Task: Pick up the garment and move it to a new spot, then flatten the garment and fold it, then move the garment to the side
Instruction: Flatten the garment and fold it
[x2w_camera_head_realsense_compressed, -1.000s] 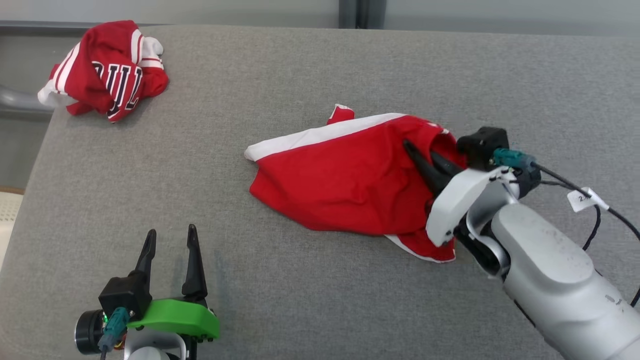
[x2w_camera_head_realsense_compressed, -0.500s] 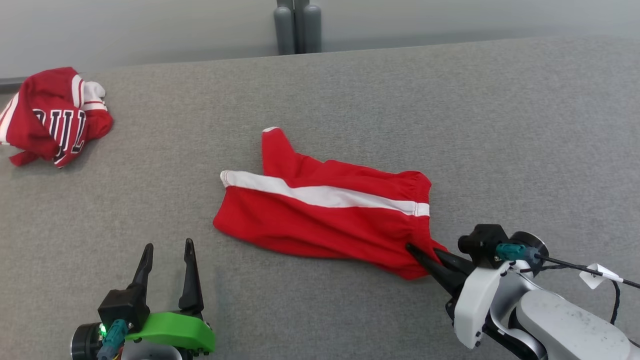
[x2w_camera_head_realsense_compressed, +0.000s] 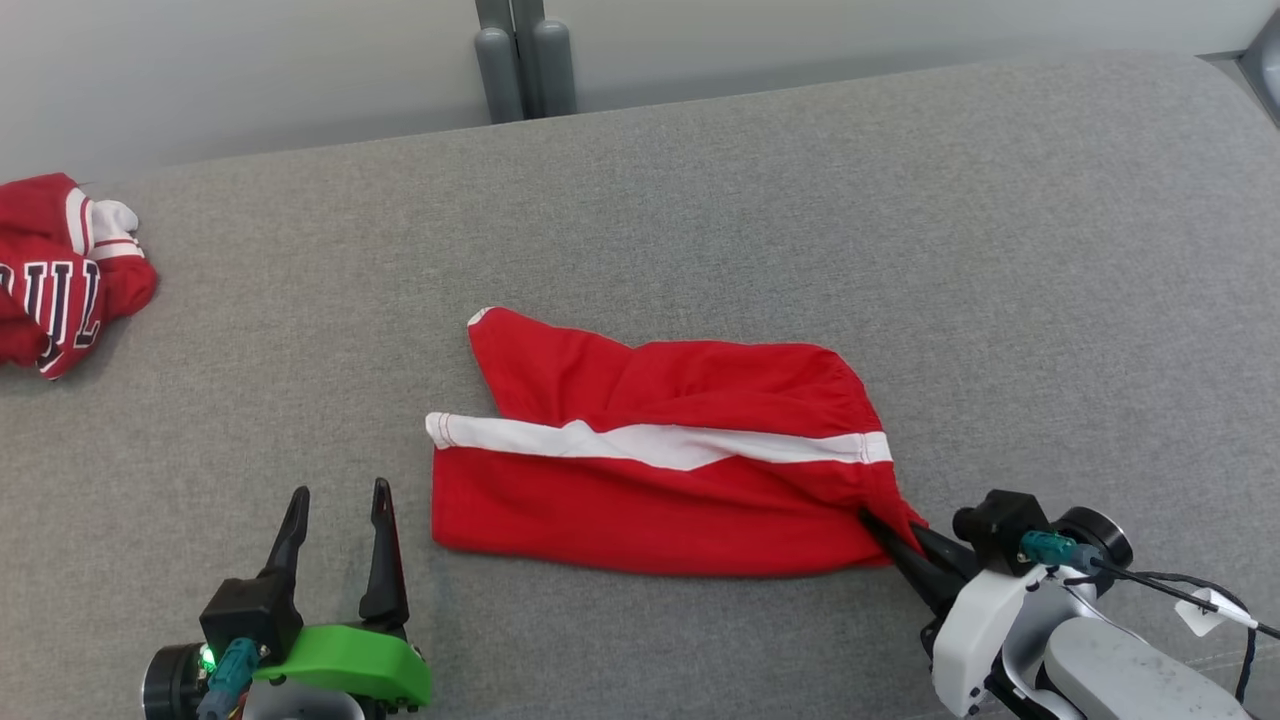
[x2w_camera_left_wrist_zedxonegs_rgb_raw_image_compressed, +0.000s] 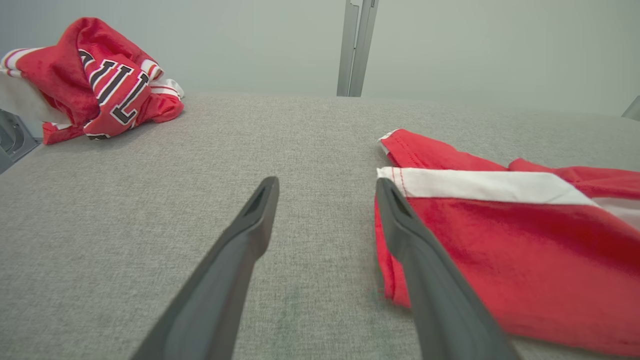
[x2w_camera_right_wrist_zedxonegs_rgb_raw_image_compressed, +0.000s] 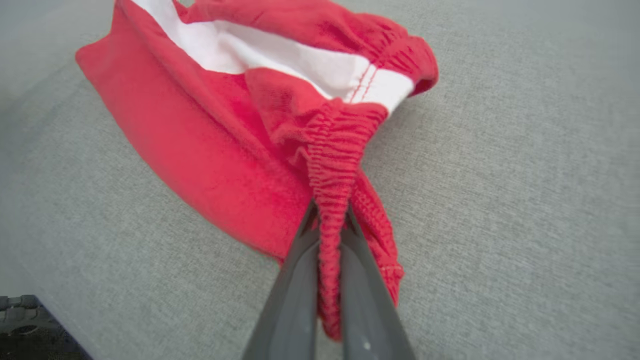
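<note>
The garment (x2w_camera_head_realsense_compressed: 660, 470), a pair of red shorts, lies on the grey fabric-covered surface (x2w_camera_head_realsense_compressed: 700, 200) that spans my head view from left to right; it sits a little right of centre, toward the near edge. It is spread mostly flat, waistband to the right and leg openings to the left. One leg lies under the other and pokes out toward the far left. A white stripe (x2w_camera_head_realsense_compressed: 660, 442) runs along it from the left hem to the waistband.

At the near right I see my pale right forearm (x2w_camera_head_realsense_compressed: 1100, 670) reaching in. Far off at the left edge lies a crumpled red jersey (x2w_camera_head_realsense_compressed: 60, 270) with white trim and dark lettering, well apart from the garment; beyond the far edge stand two grey posts (x2w_camera_head_realsense_compressed: 525, 60).

My left gripper (x2w_camera_head_realsense_compressed: 335, 495) rests at the near left on its green mount (x2w_camera_head_realsense_compressed: 345, 650), fingers spread and pointing far with nothing between them; its right finger is near the garment's near-left corner, with bare surface between them in the head view.

My right gripper (x2w_camera_head_realsense_compressed: 885, 530) pinches the garment's near-right corner; in the right wrist view the gathered elastic waistband (x2w_camera_right_wrist_zedxonegs_rgb_raw_image_compressed: 335, 165) is bunched between the two fingers, which are pressed together on it. A small white tag (x2w_camera_head_realsense_compressed: 1200, 612) hangs on the cable at that wrist.
</note>
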